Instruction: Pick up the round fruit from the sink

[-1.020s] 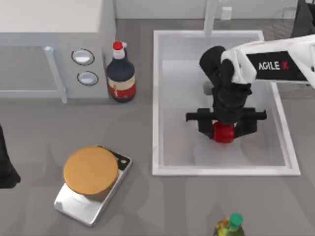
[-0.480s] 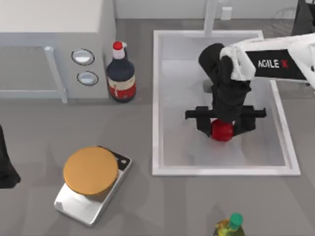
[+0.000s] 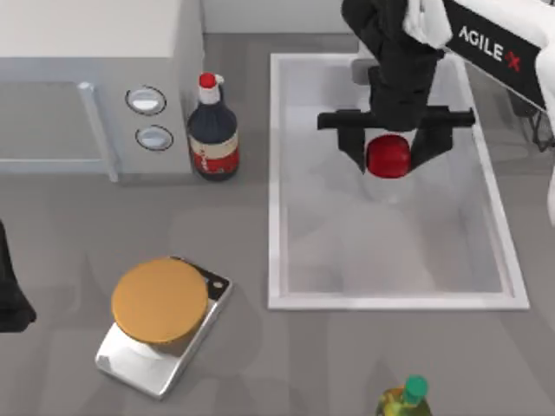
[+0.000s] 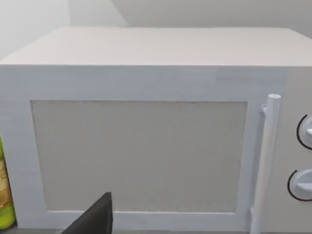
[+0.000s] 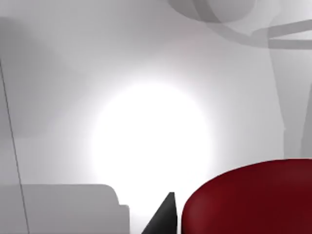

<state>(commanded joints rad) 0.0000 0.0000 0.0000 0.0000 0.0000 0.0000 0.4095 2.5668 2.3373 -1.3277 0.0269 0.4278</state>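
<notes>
We count 1 round fruit (image 3: 388,156) | 1 sink (image 3: 276,173) | 3 bottles: dark (image 3: 212,130), green-capped (image 3: 406,399), green | 1 microwave (image 3: 87,52) | 1 scale (image 3: 160,325) | 2 arms.

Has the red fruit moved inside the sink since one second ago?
Yes. The fruit, held by the right gripper, now sits nearer the sink rim's far edge in the top view, away from the near rim.

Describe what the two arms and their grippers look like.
The right arm is white with a black panel reading "AGILE X", the X red. Its wrist is bulky and black, ending in the right gripper: a black crossbar with two black jaws. Thin dark cables hang by the top view's right edge. The left arm is a black shape at that view's left edge.
</notes>
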